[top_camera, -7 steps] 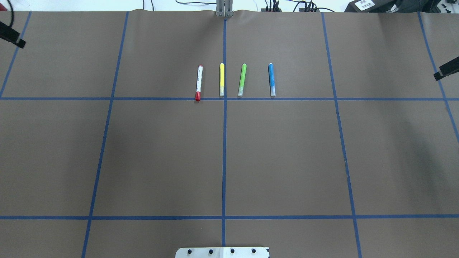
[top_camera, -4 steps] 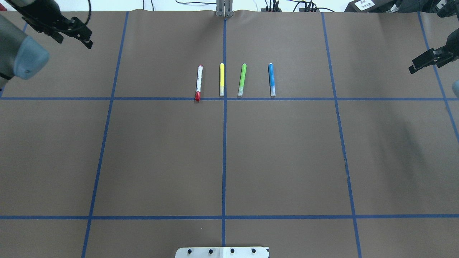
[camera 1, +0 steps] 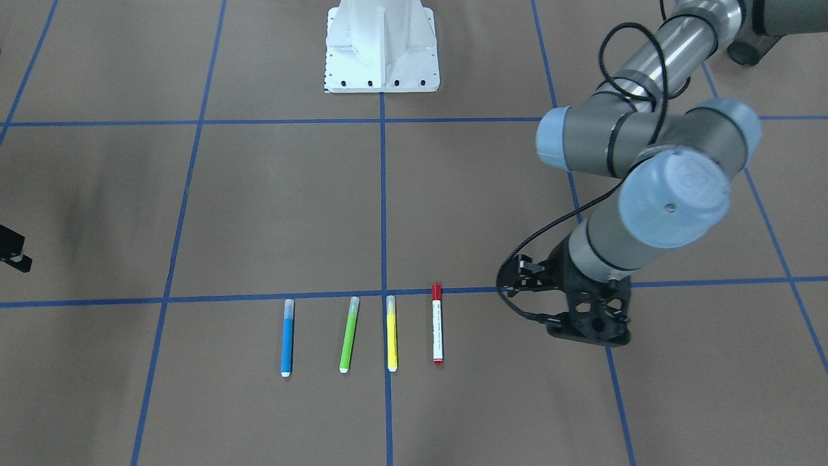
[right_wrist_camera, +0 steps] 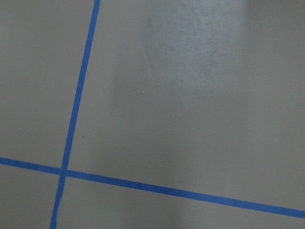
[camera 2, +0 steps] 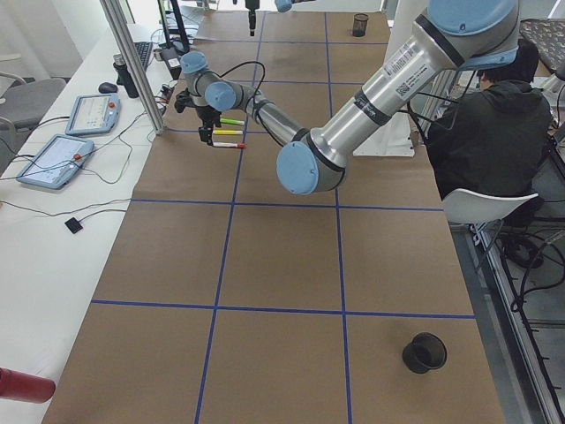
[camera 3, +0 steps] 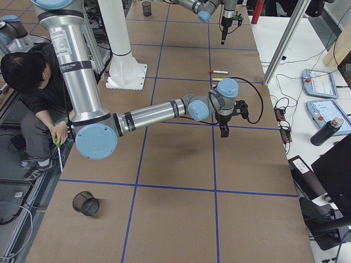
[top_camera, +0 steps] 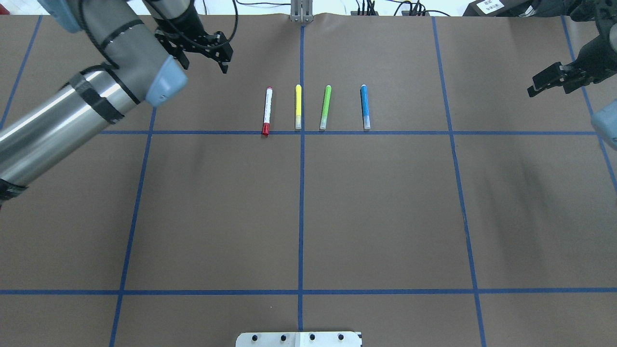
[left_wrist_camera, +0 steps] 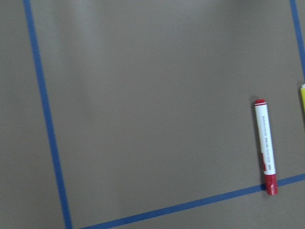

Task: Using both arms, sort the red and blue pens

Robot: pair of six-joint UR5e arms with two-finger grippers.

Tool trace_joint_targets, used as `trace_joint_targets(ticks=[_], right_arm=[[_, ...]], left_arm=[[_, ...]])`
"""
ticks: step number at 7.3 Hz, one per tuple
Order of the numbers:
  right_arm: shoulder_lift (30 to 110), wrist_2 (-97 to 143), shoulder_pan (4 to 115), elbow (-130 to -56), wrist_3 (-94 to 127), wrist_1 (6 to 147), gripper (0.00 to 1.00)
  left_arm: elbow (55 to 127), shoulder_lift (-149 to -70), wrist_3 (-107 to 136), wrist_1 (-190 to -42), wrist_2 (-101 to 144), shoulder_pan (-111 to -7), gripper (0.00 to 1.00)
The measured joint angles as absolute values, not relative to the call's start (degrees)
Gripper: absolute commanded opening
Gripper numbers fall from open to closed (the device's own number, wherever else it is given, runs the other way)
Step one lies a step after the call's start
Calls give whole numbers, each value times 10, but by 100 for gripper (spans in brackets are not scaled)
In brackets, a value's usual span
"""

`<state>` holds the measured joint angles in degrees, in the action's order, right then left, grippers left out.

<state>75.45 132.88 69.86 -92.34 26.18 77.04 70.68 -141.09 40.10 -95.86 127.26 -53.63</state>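
Four pens lie side by side just beyond a blue tape line. The red pen [top_camera: 267, 111] [camera 1: 437, 323] [left_wrist_camera: 265, 147], white-barrelled with a red cap, is leftmost in the overhead view. The blue pen [top_camera: 365, 107] [camera 1: 286, 336] is rightmost. My left gripper [top_camera: 205, 59] [camera 1: 585, 330] hovers open and empty, left of and slightly beyond the red pen. My right gripper [top_camera: 547, 82] hangs far right of the blue pen, seen side-on, with its jaws open. Neither wrist view shows fingers.
A yellow marker [top_camera: 298, 107] and a lime-green marker [top_camera: 326, 107] lie between the two pens. The white pedestal base [camera 1: 381, 45] stands at the table's near edge. Black mesh cups [camera 2: 424, 352] [camera 3: 86, 203] stand near the table's ends. A person [camera 2: 485, 124] sits beside the table.
Both arms have swung inward over the table. The left gripper moved right toward the red pen; the right gripper moved left a little. The pens have not moved.
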Motion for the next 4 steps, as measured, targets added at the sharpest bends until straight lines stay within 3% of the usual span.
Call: trace_joint_targets(ticks=[2, 4], right_arm=[[724, 1328, 665, -919, 314, 771, 100], [684, 1327, 645, -901, 349, 773, 99]], left_arm=[[646, -1443, 473, -1035, 1204, -485, 94], [632, -1450, 523, -1061, 1181, -451, 89]])
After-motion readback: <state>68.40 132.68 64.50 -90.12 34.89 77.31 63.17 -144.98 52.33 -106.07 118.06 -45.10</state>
